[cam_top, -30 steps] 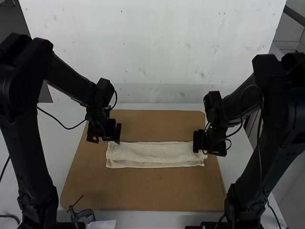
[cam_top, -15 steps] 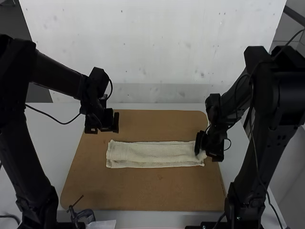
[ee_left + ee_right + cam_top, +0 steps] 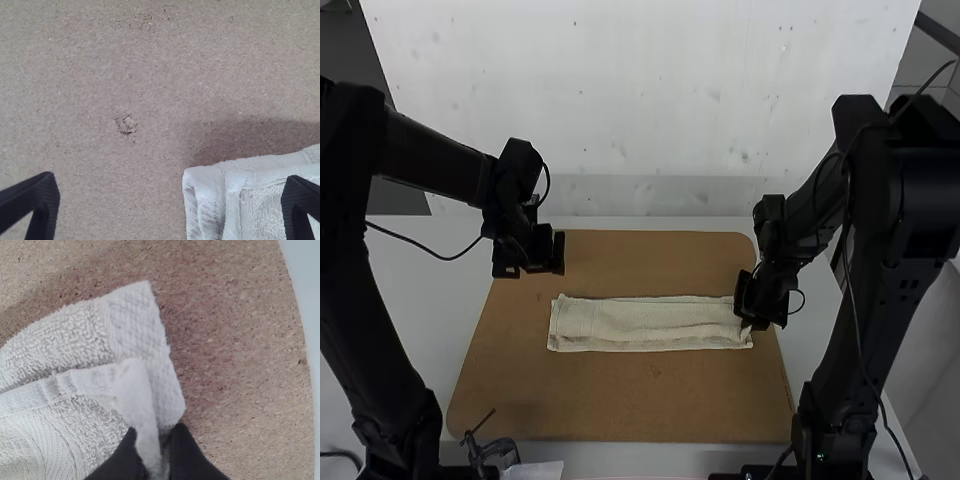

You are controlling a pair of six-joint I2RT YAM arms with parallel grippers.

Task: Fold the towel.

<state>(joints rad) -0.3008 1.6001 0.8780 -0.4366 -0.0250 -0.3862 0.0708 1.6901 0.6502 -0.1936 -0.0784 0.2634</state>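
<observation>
A cream towel (image 3: 645, 324) lies folded into a long narrow strip across the brown board. My left gripper (image 3: 528, 268) hangs above the board, beyond and left of the towel's left end. In the left wrist view the left gripper (image 3: 170, 205) has its fingers wide apart, the towel's corner (image 3: 210, 190) lower down between and under them. At the towel's right end is my right gripper (image 3: 750, 318). The right wrist view has the right gripper (image 3: 152, 452) closed on a pinched edge of the towel (image 3: 135, 390), near its end corner.
The brown board (image 3: 620, 400) lies on a white table (image 3: 420, 290), with a pale wall behind. A small metal clamp (image 3: 498, 450) and a white piece of paper (image 3: 535, 470) are at the board's near left edge.
My left gripper has lifted off the towel's left end and moved back and left. The right gripper has shifted slightly to the right, and the towel has slid a little to the right.
</observation>
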